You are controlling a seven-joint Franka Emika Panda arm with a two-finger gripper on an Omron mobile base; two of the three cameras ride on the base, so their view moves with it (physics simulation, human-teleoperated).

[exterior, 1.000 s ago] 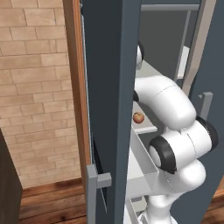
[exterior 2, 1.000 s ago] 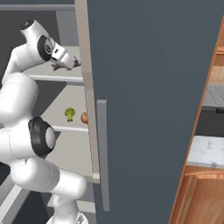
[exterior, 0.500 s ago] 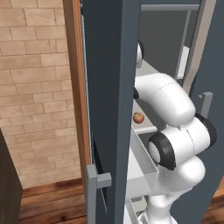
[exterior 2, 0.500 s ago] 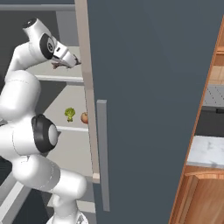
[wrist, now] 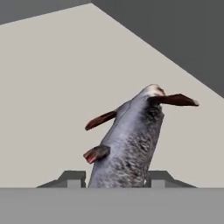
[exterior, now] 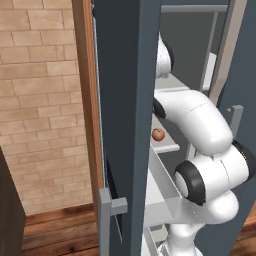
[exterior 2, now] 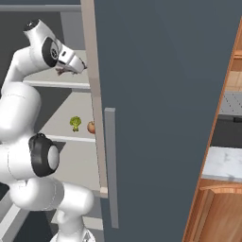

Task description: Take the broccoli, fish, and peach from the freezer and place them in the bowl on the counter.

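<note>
White arm links rise from the base and fold up into the freezer (exterior 2: 156,94), so your wrist sits high by the upper pale shelf (exterior 2: 56,85), with the gripper (exterior 2: 64,71) reaching toward the edge of the open door. In the hand view your two dark fingertips (wrist: 72,178) stand close on either side of the fish (wrist: 131,144), narrowed onto its body. The fish's long axis runs away from the hand, up and slightly right in that view, over the pale shelf floor; reddish-brown fins stick out to both sides. Which end is head or tail you cannot tell. One shelf lower, the broccoli (exterior 2: 75,123) sits near the peach (exterior 2: 91,126).
</note>
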